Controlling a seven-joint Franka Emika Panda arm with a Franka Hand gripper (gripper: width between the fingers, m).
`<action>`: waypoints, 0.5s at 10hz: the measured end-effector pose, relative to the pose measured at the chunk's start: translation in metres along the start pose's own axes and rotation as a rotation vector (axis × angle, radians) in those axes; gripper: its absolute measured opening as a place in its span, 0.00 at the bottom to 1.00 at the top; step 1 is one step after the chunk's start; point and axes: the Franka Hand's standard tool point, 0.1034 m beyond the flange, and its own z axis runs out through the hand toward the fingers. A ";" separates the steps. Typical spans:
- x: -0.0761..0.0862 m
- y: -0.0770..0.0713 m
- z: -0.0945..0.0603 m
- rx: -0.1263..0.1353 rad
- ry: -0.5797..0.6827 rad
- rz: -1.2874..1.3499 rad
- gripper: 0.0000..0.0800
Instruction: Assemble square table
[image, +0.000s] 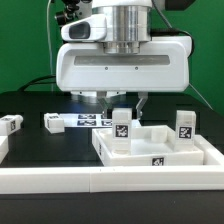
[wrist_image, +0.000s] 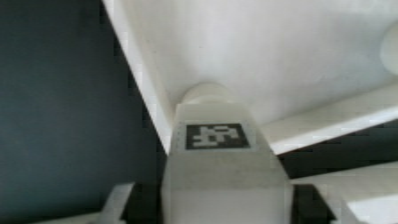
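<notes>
A white plastic square slab (image: 135, 158) with a recessed face, a raised rim and a black-and-white tag on its front wall was seen lying flat on the black table (image: 40, 148), just behind the long white border wall (image: 100, 182). Over the recess, near the corner on the exterior view's left, a short white tagged block leg (image: 122, 127) was held upright; whether its foot touched the slab could not be told. A second leg (image: 185, 124) was seen standing at the near corner on the exterior view's right. A third leg (image: 10, 124) lay well apart on the table, beside the marker board's left end. The gripper (image: 120, 108) was pointed straight down, and its fingers (wrist_image: 128, 205) were closed narrowly on the first leg's sides.
</notes>
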 end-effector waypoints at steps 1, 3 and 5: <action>0.000 -0.001 0.000 0.001 0.002 0.082 0.37; -0.001 -0.002 0.001 0.004 0.003 0.215 0.37; -0.001 -0.004 0.001 0.011 0.014 0.378 0.37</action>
